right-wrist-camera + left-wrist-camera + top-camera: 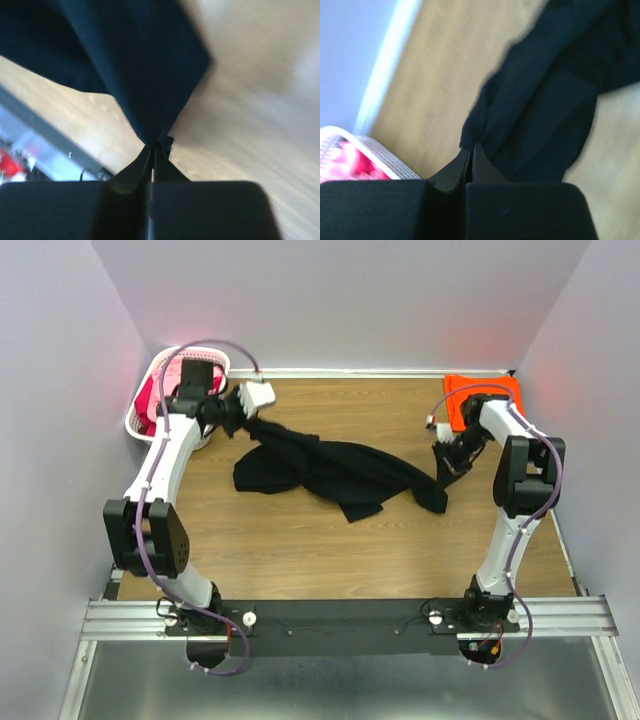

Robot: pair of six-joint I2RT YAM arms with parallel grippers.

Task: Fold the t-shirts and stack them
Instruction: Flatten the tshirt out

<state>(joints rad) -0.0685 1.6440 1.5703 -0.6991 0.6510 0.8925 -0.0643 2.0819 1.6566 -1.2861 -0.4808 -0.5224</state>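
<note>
The large black t-shirt [330,472] hangs crumpled between both arms over the middle of the wooden table. My left gripper [243,423] is shut on its left end near the basket; the left wrist view shows the jaws [471,149] pinching the black cloth [545,100]. My right gripper [441,466] is shut on the right end; the right wrist view shows the cloth [135,65] gathered into the closed jaws [154,148]. The bright orange t-shirt [462,393] lies flat at the far right corner, behind the right arm.
A white lattice basket [145,390] with pink and red cloth stands at the far left corner, also in the left wrist view [375,152]. Walls close the table on three sides. Bare wood [330,560] lies between the shirt and the arm bases.
</note>
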